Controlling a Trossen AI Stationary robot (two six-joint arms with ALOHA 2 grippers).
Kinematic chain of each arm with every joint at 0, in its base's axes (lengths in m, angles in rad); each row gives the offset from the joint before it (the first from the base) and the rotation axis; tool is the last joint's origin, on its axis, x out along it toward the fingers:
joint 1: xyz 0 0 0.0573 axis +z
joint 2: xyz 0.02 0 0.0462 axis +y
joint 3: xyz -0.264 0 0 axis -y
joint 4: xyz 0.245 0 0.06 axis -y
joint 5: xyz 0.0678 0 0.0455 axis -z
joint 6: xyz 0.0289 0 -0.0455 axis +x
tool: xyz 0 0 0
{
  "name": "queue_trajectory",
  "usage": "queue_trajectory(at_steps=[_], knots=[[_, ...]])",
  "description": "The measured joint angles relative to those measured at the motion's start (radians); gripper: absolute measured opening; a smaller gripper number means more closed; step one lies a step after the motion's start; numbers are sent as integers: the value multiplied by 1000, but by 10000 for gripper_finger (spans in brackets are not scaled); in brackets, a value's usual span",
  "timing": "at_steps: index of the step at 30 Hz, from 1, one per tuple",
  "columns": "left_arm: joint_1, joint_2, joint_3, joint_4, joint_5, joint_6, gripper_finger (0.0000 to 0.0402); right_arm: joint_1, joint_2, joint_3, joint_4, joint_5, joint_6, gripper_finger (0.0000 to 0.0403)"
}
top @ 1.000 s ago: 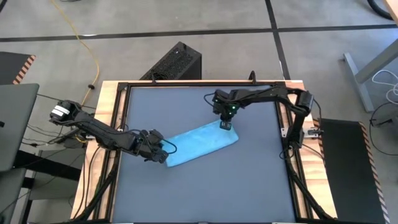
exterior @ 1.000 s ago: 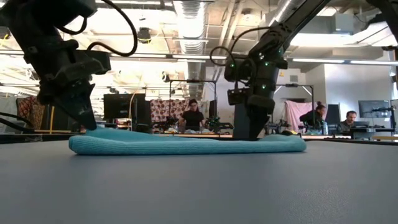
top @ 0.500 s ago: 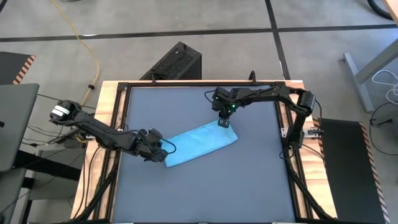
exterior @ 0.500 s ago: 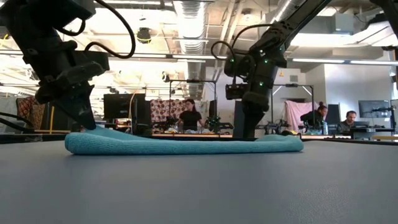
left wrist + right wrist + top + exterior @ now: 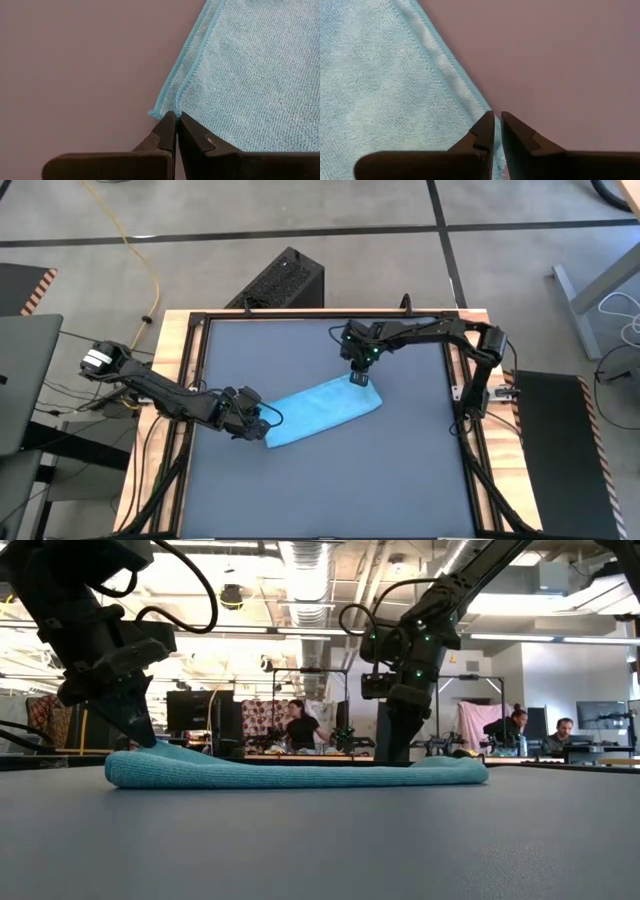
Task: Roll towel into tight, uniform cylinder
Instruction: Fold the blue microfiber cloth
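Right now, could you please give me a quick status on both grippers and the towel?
Left gripper shut on the towel's far-left corner. Right gripper slightly open at its far edge. Towel a long flat folded strip, not yet rolled. Nothing in the way.

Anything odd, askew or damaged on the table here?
Nothing stands out. The towel lies folded in a flat strip, slanted across the table, with the left gripper pinching one corner and the right gripper slightly open at another.

The towel (image 5: 325, 411) is plain light sky-blue, no pattern, with a slightly brighter stitched hem. It lies on a dark grey table (image 5: 320, 490) framed in pale wood. Both arms are black.
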Motion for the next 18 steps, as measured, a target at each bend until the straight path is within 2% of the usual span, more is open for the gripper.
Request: queue_trajectory(at_steps=[7, 14, 18], knots=[[0, 0, 0, -6, -15, -10, 0, -13, 0, -13, 5, 0, 0, 48], [0, 0, 0, -119, -26, -90, 0, -26, 0, -82, 26, 0, 0, 30], [0, 0, 0, -130, -24, -87, 0, -26, -1, -90, 28, 20, 15, 20]])
